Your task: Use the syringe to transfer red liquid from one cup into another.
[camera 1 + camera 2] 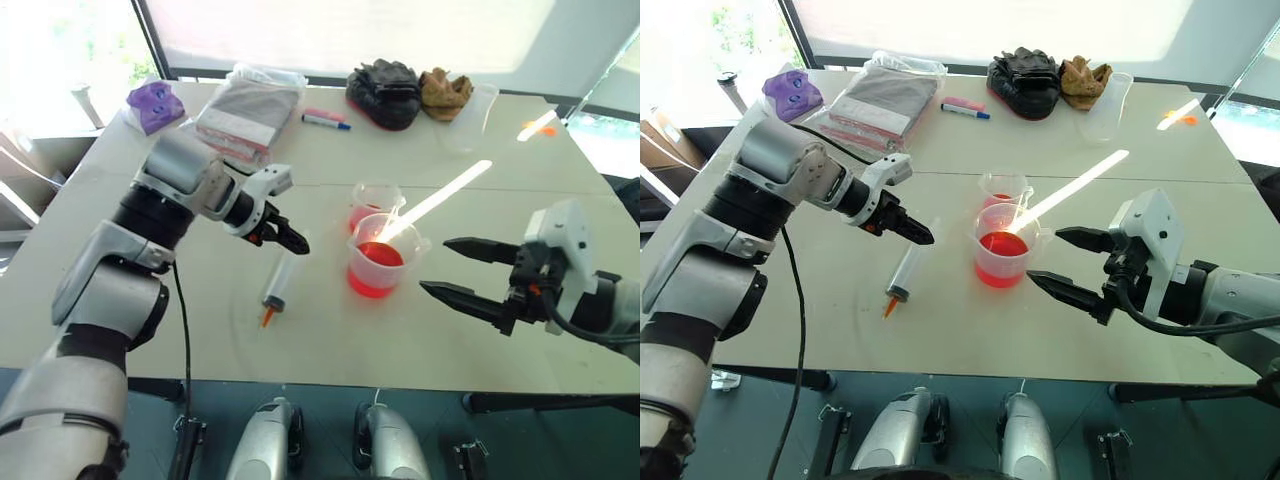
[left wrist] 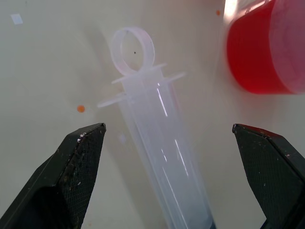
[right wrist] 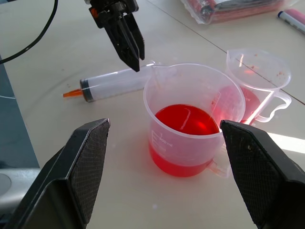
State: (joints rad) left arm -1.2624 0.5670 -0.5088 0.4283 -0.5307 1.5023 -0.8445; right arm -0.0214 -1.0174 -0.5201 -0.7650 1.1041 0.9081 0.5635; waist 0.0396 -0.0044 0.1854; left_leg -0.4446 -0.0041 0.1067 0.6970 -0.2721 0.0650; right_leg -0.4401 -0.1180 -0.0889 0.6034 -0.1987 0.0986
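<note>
My left gripper [image 1: 296,243] hangs spread above the plunger end of the syringe [image 1: 279,287], which lies flat mid-worktop toward the near edge, just left of the larger beaker [image 1: 378,260] of red liquid [image 1: 378,256], while my right gripper [image 1: 448,267] waits spread beside that beaker.

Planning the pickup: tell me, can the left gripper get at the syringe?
Probably yes: the left gripper hangs open just above the syringe, which lies alone on the table.
</note>
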